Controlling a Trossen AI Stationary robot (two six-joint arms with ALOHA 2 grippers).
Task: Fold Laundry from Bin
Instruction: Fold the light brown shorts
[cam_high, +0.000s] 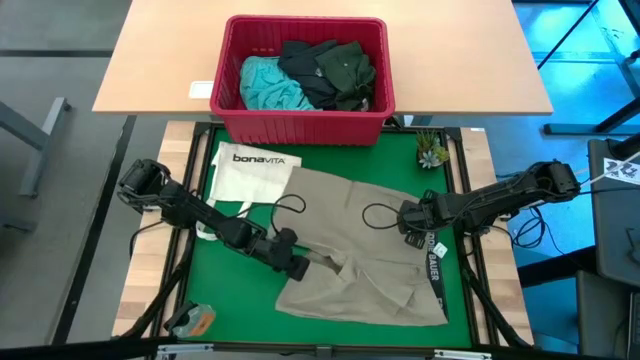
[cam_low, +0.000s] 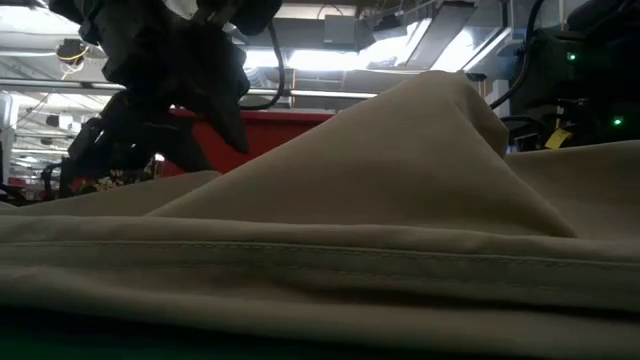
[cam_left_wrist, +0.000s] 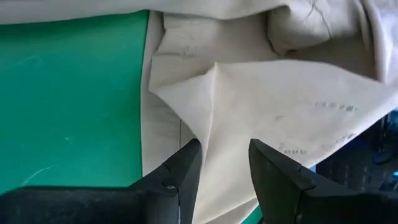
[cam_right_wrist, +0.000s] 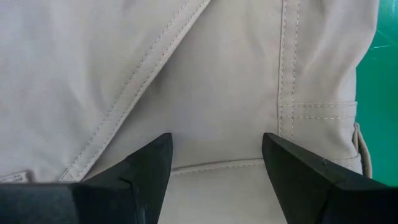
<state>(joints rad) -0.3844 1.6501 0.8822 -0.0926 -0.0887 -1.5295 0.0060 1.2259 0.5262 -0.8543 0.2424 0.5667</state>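
Khaki garment (cam_low: 400, 200) hides table (low view).

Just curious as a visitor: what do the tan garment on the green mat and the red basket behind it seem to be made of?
The tan garment looks like matte woven cloth, probably cotton twill: it creases softly and shows stitched seams. The red basket looks like moulded plastic, smooth with a slight sheen, with a thick rim and ribbed sides.
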